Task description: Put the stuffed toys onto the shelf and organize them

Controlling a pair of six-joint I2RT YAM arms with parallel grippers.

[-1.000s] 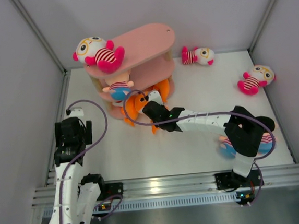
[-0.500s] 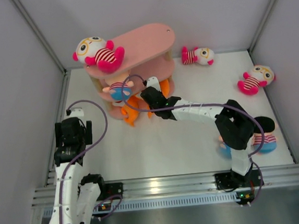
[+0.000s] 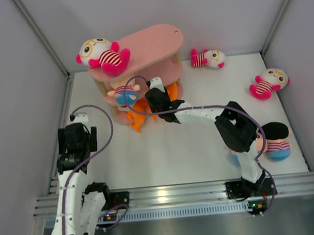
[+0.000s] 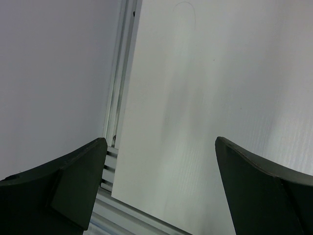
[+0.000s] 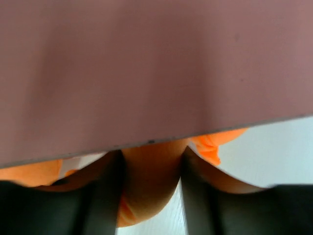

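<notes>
The pink shelf (image 3: 156, 43) stands at the back left. A white-headed goggled doll (image 3: 101, 53) lies on its top board and a peach doll in blue pants (image 3: 124, 93) on the middle tier. My right gripper (image 3: 156, 98) reaches in at the bottom tier beside an orange fish (image 3: 139, 113). In the right wrist view its jaws stand parted, still on either side of the orange fish (image 5: 149, 181), under a pink shelf board (image 5: 146, 63). My left gripper (image 4: 161, 147) is open and empty over the bare table at the left.
Two striped goggled dolls lie on the table, one (image 3: 207, 57) behind the shelf's right end and one (image 3: 269, 83) by the right wall. A dark-haired doll in blue pants (image 3: 274, 144) lies beside the right arm's elbow. Walls close in both sides.
The right arm has pushed the orange fish from the table in under the shelf's lower boards, and its jaws have parted. The left arm has not moved.
</notes>
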